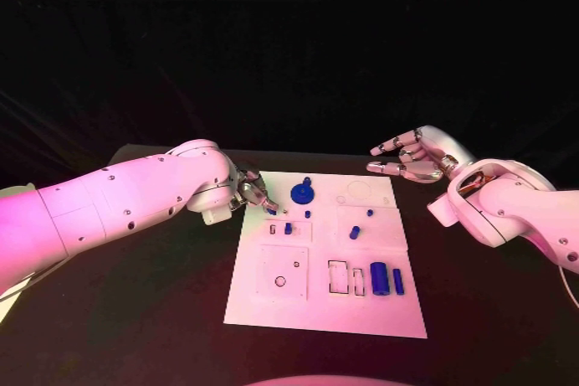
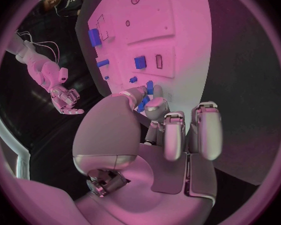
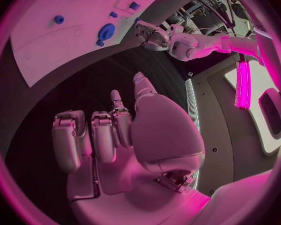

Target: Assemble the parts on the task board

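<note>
— Blue part (image 2: pixel 145 96) pinched in left hand (image 1: pixel 253 193), poised over task board (image 1: pixel 278 306) far-left corner, probably for seating in a slot.
— Right hand (image 1: pixel 410 156)?
— Loosely spread, holding nothing, well off board's far-right corner, likely keeping clear. Other parts (image 1: pixel 379 278) lying on board.

Black desk (image 1: pixel 145 319) under the board; dark black curtain (image 1: pixel 289 59) hangs behind the desk's far edge.

— Where does the head camera sit?
— High, looking down at the task board (image 1: pixel 325 260).
— And the wrist cameras?
— Close behind each palm; both seemingly catch the board's far end.
</note>
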Tool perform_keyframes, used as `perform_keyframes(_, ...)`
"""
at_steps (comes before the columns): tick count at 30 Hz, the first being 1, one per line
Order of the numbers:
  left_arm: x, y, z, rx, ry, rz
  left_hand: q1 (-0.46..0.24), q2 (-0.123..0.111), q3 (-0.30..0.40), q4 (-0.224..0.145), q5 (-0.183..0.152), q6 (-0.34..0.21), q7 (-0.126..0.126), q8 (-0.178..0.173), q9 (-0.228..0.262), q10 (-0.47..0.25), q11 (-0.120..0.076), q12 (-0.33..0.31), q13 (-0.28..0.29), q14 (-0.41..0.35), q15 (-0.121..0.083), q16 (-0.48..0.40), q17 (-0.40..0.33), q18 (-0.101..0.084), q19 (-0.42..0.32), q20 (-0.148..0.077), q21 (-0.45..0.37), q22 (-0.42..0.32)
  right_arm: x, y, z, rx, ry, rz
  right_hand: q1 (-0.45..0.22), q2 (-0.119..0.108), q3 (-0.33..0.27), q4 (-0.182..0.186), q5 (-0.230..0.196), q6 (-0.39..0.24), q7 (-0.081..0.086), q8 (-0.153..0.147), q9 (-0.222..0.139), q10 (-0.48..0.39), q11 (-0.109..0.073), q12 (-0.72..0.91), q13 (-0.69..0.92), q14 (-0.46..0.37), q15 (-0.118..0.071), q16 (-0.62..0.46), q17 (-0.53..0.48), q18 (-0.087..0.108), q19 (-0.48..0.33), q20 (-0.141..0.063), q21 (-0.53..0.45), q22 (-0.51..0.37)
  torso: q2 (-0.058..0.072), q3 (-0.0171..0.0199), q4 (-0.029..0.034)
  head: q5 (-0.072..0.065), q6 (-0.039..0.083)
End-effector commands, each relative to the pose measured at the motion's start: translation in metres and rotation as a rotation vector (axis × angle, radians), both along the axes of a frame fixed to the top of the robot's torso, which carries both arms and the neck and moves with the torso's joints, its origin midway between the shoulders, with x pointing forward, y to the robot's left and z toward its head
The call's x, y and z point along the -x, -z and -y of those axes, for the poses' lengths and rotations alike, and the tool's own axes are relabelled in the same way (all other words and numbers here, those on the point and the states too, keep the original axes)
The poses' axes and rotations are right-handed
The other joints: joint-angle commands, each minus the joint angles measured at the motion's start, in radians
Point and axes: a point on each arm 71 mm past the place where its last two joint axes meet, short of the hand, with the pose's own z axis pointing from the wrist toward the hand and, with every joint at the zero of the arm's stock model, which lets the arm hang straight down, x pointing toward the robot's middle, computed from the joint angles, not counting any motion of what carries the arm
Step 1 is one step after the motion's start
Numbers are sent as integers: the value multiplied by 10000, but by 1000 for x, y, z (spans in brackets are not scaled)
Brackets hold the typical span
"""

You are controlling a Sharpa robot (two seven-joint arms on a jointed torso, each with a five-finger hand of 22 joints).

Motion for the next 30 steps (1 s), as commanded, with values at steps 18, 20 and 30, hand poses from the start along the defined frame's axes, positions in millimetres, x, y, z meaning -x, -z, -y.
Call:
perform_keyframes(18,20,13,4,-937,301,463,-220,-95,1644,-1482,146,156,-120,80,-5,94,-2,-32,-96,1033,-38,31,2630,-14,631,-65,58,1457,1,2,-1,16,-166,-40,8,103,-78,-1,75,53,-16,32,7,232,-71,-34,1641,953,-43,-49,2242,11,712,-26,-43,2019,14,-9,-18,36,-133)
perform_keyframes(20,20,14,4,-1001,356,399,-220,-95,1644,-1482,146,156,-120,80,-5,94,-2,-32,-96,1033,-38,31,2630,-14,631,-65,58,1457,1,2,-1,17,-165,-41,8,103,-78,-1,75,53,-16,32,7,232,-71,-34,1641,953,-43,-49,2242,11,712,-26,-43,2019,15,-8,-20,36,-133)
perform_keyframes(30,21,19,5,-1409,712,32,-239,-125,1670,-1505,154,170,-128,87,-10,95,-8,-62,-137,1033,-39,31,2630,-10,625,-66,45,1443,1,2,-1,18,-172,-41,8,103,-78,-1,75,53,-16,32,7,232,-71,-34,1641,953,-43,-49,2242,11,712,-26,-43,2019,19,-7,-31,35,-176)
